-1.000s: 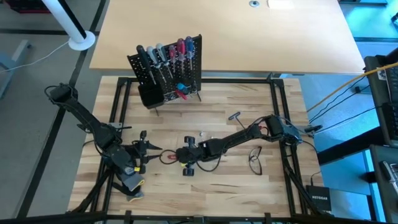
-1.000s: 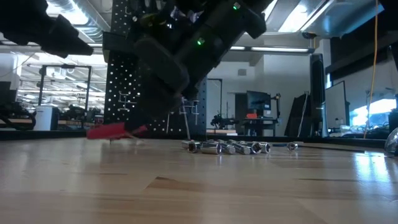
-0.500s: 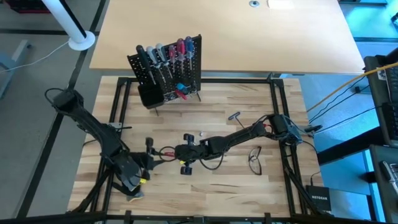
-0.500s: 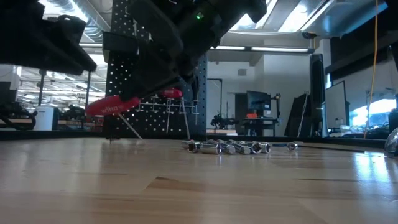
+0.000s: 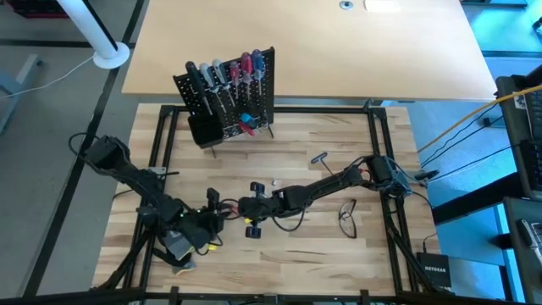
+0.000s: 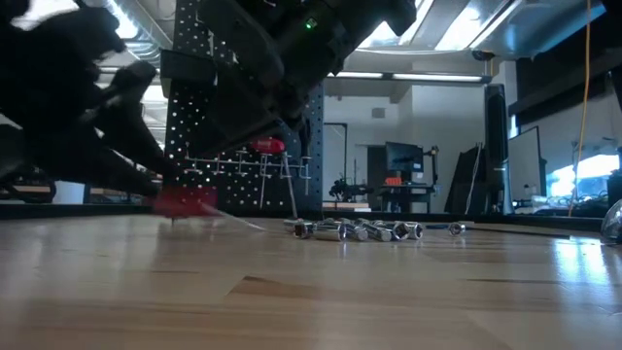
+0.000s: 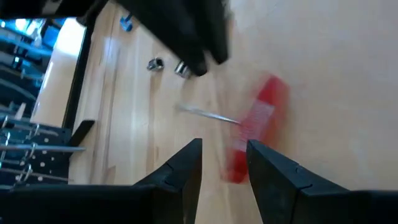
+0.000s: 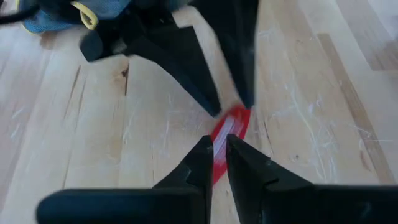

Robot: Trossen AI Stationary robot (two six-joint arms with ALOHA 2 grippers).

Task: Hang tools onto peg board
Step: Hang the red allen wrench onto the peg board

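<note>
Overhead and close-up views of a wooden table (image 5: pixel 339 140) with two dark robot arms meeting near its near-left middle.

Your left claw (image 7: pixel 224 146) comes in low from the near left with its two fingers spread. A red-handled screwdriver (image 7: pixel 255 130) lies just ahead of the fingertips, not yet between them. The handle is blurred and sits low, at or just above the table, with its thin metal shaft pointing toward the right arm. The spread fingers and low angle suggest you are lining up to take the handle.

Your right claw (image 8: pixel 216 142) reaches in from the right and hangs over the same screwdriver, its fingers pressed almost together. Red shows through the thin gap, but from the left wrist the shaft appears apart from that claw, so it seems to be pinching nothing.

The peg board (image 5: pixel 246 93) stands upright at the far-left edge of the table, well apart from both claws, with several tools already hung along its top. A row of small silver bits (image 6: pixel 355 230) lies just to the right of the claws.
</note>
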